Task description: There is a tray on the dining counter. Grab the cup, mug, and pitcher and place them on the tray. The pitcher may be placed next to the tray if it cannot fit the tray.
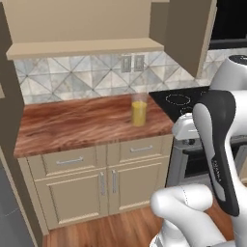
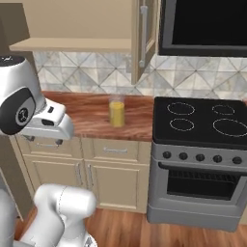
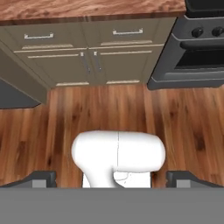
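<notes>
Glass, tall and part full of orange-yellow liquid, the pitcher [image 1: 139, 110] stands upright on the short wood counter [image 1: 72, 125], near the stove [image 2: 202, 120]; we judge it heavy, smooth and breakable, best taken around its body below the rim, kept level; our gripper [image 3: 111, 178] hangs wide open, holding nothing, facing the floor [image 3: 113, 109] before the cabinets [image 3: 87, 61]; whether the pitcher has a handle is hard to make out.

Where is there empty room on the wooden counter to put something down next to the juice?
The pitcher stands near the counter's right end, close to the stove. Bare wood runs from the pitcher left to the dark side wall, and a strip lies between it and the tiled backsplash. The tightest spot is the narrow gap between pitcher and stove.
</notes>
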You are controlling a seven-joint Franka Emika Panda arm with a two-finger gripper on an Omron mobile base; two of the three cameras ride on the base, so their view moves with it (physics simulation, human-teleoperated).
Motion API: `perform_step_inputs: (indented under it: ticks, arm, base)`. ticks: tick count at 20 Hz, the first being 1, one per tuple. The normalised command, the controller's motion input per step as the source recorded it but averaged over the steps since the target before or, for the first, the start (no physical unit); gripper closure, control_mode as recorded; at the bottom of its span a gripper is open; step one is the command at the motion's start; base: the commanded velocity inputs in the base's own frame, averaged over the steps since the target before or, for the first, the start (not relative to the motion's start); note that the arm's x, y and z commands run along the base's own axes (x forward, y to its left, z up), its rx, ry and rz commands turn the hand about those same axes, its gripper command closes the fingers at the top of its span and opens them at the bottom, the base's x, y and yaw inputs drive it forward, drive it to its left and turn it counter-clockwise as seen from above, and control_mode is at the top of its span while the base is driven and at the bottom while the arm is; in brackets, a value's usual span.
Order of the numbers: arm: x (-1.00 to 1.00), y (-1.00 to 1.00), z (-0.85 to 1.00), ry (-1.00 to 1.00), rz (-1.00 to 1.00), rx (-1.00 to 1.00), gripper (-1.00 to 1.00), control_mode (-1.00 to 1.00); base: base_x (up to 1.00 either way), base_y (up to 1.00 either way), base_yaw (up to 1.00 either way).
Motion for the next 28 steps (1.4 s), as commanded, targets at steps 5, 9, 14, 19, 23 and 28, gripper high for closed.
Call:
perform_step_inputs:
  ticks: [5,9,14,19,23,28]
  arm:
    - [0.0,0.0,0.0,0.0,0.0,0.0,-1.0,1.0]
    - [0.0,0.0,0.0,0.0,0.0,0.0,-1.0,1.0]
    - [0.0,0.0,0.0,0.0,0.0,0.0,-1.0,1.0]
    - [0.0,0.0,0.0,0.0,0.0,0.0,-1.0,1.0]
    - [0.0,0.0,0.0,0.0,0.0,0.0,-1.0,1.0]
    - [0.0,0.0,0.0,0.0,0.0,0.0,-1.0,1.0]
  base:
    - [0.48,0.01,-0.01]
    - [0.52,0.02,-0.03]
    - [0.57,-0.01,-0.01]
    - [0.45,-0.16,0.0]
    - [0.41,-0.24,0.0]
    - [0.53,-0.31,0.0]
